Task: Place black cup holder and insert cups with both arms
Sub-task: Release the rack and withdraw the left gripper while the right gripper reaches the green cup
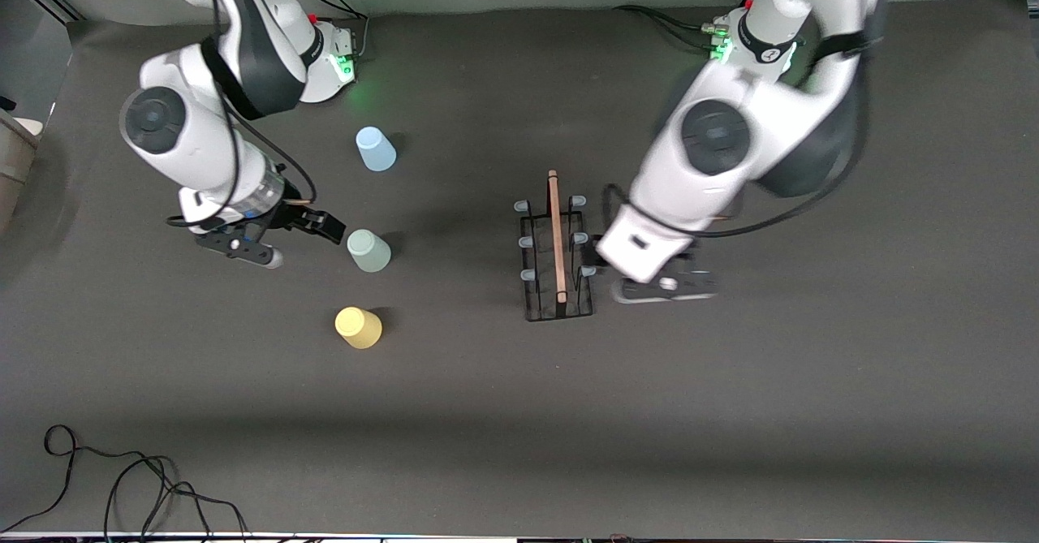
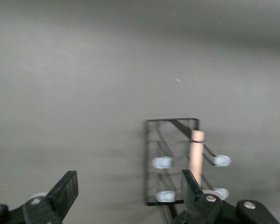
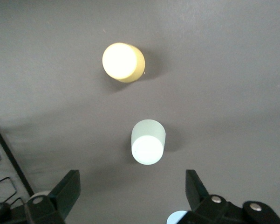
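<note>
- Left gripper (image 2: 126, 198), jaws wide apart and empty, hangs beside the black cup holder (image 1: 557, 255) mid-table.
- Right gripper (image 3: 133, 196), equally wide and empty, hovers near the pale green cup (image 1: 369, 251).
- The yellow cup (image 1: 358, 327) and blue cup (image 1: 375, 148) stand upside down.

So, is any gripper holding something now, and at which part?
Nothing is held. The left gripper is open beside the black cup holder; the right gripper is open by the cups.
</note>
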Controlling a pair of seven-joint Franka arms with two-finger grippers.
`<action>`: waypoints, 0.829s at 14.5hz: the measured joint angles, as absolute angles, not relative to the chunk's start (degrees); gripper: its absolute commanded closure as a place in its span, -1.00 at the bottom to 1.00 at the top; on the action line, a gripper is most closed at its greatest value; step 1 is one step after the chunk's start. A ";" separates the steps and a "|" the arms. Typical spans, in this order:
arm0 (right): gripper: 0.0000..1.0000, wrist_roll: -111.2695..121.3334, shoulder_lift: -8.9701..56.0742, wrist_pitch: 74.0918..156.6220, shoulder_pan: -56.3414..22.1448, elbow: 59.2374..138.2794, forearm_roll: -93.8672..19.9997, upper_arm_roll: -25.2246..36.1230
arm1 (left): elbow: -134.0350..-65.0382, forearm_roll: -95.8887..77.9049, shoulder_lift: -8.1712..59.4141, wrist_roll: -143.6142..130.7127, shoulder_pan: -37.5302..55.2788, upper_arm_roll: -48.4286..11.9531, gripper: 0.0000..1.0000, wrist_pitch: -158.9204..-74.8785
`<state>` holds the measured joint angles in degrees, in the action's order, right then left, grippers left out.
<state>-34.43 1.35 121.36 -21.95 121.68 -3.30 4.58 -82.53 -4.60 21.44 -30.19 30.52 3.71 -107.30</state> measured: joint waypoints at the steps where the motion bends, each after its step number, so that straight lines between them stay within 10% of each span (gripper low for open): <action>1: -0.99 -34.43 1.32 123.29 -22.26 123.59 -3.30 4.58 | -82.59 -4.44 20.49 -27.07 28.37 3.87 -0.98 -105.26; 12: -0.99 -34.46 6.00 143.80 -23.16 136.38 -3.30 4.58 | -86.73 -2.72 12.14 2.58 6.24 4.34 -1.00 -99.36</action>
